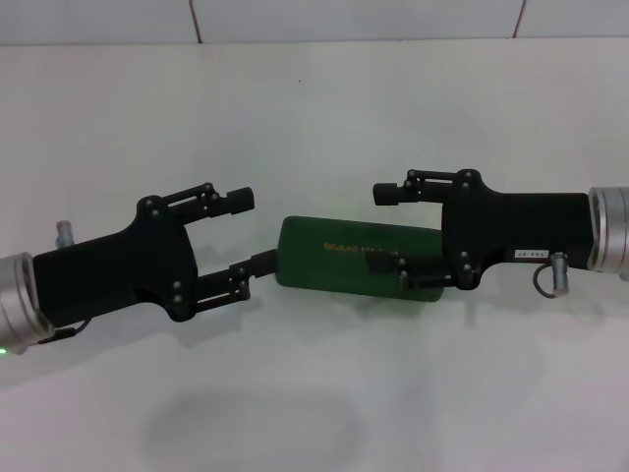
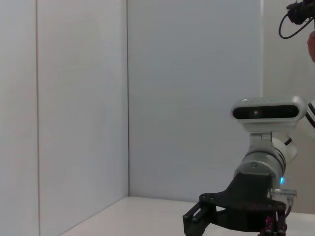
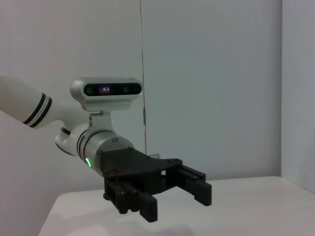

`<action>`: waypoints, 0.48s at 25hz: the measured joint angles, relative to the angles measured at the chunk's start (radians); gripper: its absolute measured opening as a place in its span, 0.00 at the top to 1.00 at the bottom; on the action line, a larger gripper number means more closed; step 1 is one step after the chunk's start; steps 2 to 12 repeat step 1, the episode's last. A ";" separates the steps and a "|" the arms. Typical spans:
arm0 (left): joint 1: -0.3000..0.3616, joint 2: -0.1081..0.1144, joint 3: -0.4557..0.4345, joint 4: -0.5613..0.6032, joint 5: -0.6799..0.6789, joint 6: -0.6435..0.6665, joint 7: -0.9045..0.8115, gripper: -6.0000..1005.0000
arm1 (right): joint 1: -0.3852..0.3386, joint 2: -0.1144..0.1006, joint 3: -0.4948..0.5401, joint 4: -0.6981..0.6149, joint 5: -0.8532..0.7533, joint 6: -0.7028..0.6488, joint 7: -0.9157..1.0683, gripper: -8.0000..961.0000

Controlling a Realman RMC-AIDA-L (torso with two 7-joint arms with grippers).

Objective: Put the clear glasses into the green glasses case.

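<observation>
Green glasses case (image 1: 339, 264) lies shut between left end effector (image 1: 254, 232) and right end effector (image 1: 398, 232).

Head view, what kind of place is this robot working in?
Probably a lab test bench or enclosed robot cell: a plain white table, bare white panel walls around it, and only the green glasses case between the left gripper and right gripper.

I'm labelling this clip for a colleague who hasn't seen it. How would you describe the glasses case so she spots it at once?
Look at the white table in the head view and find the two black grippers facing each other at its middle. The green glasses case lies closed between them, the left gripper at one end and the right gripper over the other. It is the only coloured thing there, dark green, rounded, with small gold lettering.
</observation>
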 joint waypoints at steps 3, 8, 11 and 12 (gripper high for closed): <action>0.000 -0.001 0.000 0.000 0.000 0.000 0.000 0.31 | 0.000 0.000 0.000 0.000 0.000 0.000 0.000 0.20; 0.000 -0.001 0.000 0.000 0.000 0.000 0.000 0.31 | 0.000 0.000 0.000 0.000 0.000 0.000 0.000 0.20; 0.000 -0.001 0.000 0.000 0.000 0.000 0.000 0.31 | 0.000 0.000 0.000 0.000 0.000 0.000 0.000 0.20; 0.000 -0.001 0.000 0.000 0.000 0.000 0.000 0.31 | 0.000 0.000 0.000 0.000 0.000 0.000 0.000 0.20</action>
